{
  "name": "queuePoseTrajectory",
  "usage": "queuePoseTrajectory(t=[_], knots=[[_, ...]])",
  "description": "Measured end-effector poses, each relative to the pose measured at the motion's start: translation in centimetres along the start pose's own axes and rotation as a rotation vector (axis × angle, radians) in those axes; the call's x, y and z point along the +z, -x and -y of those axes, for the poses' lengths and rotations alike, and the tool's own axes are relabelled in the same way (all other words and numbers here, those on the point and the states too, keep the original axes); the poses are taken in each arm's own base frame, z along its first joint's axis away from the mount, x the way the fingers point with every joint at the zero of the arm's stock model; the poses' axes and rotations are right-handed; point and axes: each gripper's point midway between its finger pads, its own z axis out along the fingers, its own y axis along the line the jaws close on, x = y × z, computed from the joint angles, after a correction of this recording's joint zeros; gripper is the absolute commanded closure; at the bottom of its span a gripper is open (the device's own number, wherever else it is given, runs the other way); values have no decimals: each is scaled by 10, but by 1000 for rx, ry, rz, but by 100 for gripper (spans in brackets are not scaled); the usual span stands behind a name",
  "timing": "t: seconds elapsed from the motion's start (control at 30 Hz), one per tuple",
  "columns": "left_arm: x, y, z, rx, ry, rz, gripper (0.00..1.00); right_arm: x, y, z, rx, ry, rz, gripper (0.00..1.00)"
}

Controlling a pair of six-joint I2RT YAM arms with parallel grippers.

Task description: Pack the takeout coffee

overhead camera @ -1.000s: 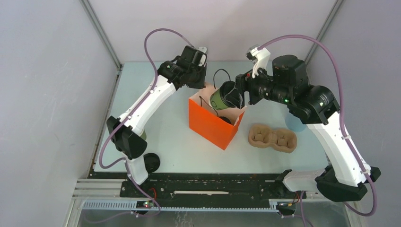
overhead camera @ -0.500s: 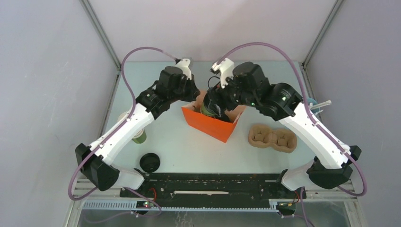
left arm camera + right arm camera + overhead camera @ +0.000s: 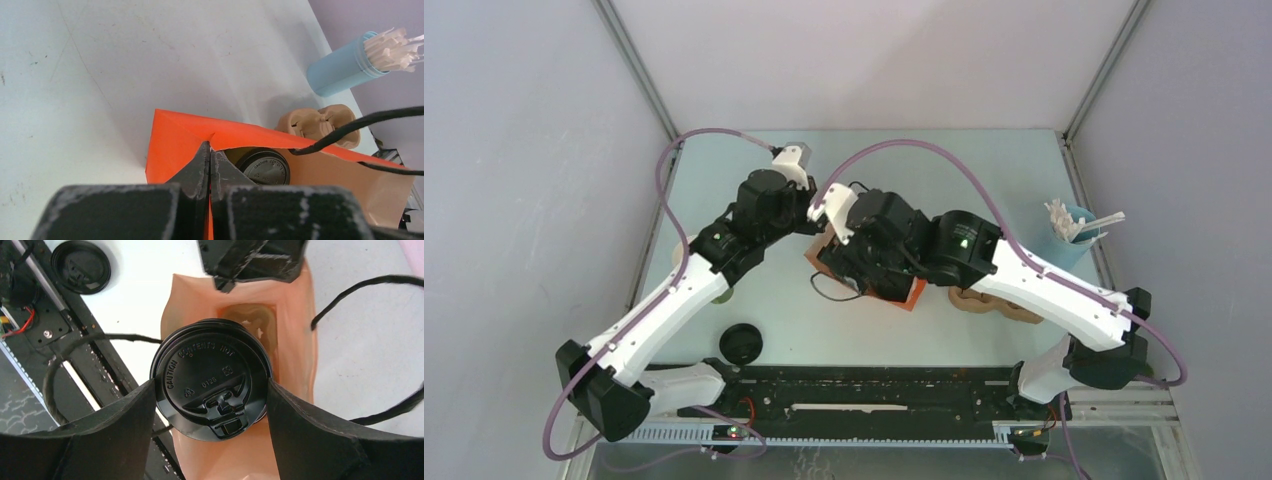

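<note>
An orange paper bag with black cord handles stands mid-table. My left gripper is shut on the bag's orange rim and pinches it at a fold. My right gripper is shut on a takeout coffee cup; its black lid sits between the two fingers, over the bag's open mouth. Another black lid shows inside the bag in the left wrist view. In the top view the right wrist hides the cup.
A loose black lid lies near the front left edge, also in the right wrist view. A tan pulp cup carrier lies right of the bag. A blue holder of white stirrers stands at the far right.
My right gripper has brought the cup from above the bag down into its mouth. Both arms have swung nearer, the right one also lower, and the bag has shifted toward the front with them.
</note>
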Motion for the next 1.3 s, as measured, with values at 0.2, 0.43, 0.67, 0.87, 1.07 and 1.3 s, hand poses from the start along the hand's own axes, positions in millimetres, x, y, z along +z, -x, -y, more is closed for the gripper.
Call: queuePoseTrajectory(t=[0.2,0.43,0.67,0.87,1.07,1.3], knots=[[-11,-10,-8,-26,7,40,100,10,-14,-29,-77,4,-62,61],[-27,-18,-10,-49,-10,76,100,30,-23,-31,-118,-103,-121,62],[-31,-25,-8,-52,-18,81,100,38,-14,-24,-136,-185,-113,62],[-37,-26,-7,-59,-24,98,100,43,-16,-18,-171,-232,-113,62],[-39,-27,-6,-64,-36,112,100,61,-34,-18,-227,-240,-143,62],[-40,-23,-7,-67,-31,128,100,72,-36,-30,-224,-178,-133,61]])
